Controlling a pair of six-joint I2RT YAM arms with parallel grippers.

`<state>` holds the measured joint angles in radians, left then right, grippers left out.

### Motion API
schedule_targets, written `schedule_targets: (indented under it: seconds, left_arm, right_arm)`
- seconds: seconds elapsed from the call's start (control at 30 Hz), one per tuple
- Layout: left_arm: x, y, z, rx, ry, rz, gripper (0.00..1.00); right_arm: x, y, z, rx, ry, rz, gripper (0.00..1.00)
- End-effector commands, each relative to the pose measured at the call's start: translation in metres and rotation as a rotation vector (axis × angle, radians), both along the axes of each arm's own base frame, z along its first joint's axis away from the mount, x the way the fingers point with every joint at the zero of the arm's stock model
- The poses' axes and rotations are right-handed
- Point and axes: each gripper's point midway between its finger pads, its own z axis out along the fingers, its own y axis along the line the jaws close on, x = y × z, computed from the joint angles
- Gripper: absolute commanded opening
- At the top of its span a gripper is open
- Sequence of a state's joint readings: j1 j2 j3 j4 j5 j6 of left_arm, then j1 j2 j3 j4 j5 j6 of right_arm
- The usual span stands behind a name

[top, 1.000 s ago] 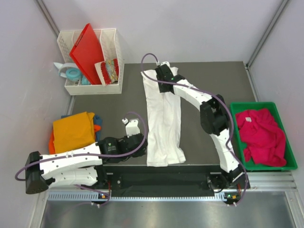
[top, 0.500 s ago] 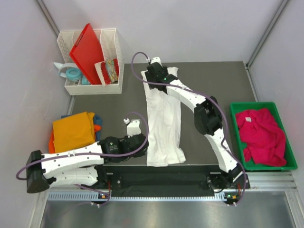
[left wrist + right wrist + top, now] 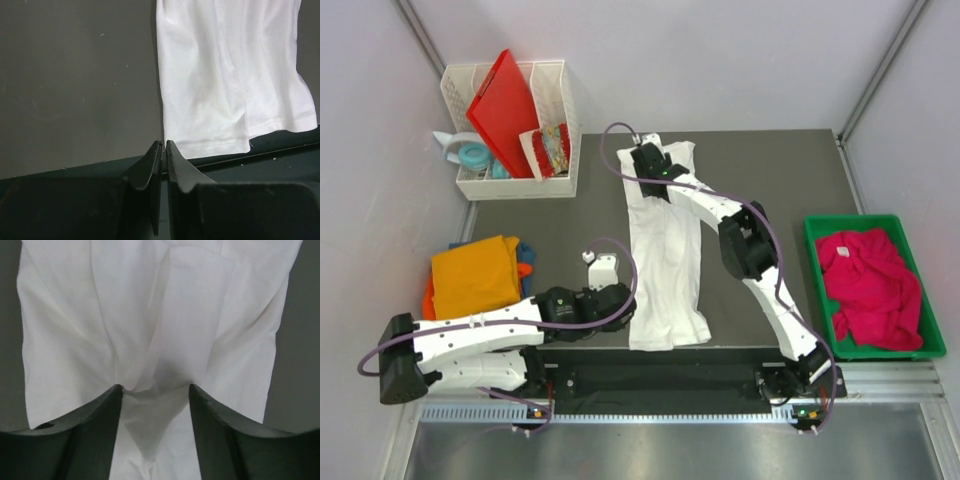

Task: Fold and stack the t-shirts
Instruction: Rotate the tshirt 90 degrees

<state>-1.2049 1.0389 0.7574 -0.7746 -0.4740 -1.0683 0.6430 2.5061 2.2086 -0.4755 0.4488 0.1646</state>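
Since the right arm has shifted a little leftward across the far end of the long white cloth t-shirt (image 3: pixel 665 262), the right claw (image 3: pixel 155 390) now stands over the far left part of that shirt, near the collar end. Its jaws stand wide apart. Both tips press down on the cloth, and creases run together into a pucker between them. No fold is pinched yet.

The white t-shirt itself has not moved. It lies on the dark grey table (image 3: pixel 560 230) as a narrow strip already folded lengthwise, with its hem at the near edge. The change therefore reads as a repositioning for a new grip, probably ahead of the crosswise fold.

The left arm has crept slightly toward the white t-shirt. The left claw (image 3: pixel 164 145) is narrow, its tips almost touching, and it holds nothing. It hovers above the table, just beside the near left hem corner of the shirt, apart from the cloth.

Well to the left of the white t-shirt lies the folded orange t-shirt (image 3: pixel 472 275) on top of the stack. Well to its right, a crumpled magenta-pink t-shirt (image 3: pixel 870 285) waits in the green plastic tray (image 3: pixel 850 222).
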Motion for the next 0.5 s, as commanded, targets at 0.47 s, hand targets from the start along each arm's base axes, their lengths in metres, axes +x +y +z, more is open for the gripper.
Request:
schedule_targets:
  seconds: [0.47]
  left_arm:
    - [0.006, -0.018, 0.000, -0.007, -0.004, -0.013, 0.13]
  right_arm:
    - [0.004, -0.023, 0.044, 0.044, -0.113, -0.108, 0.06]
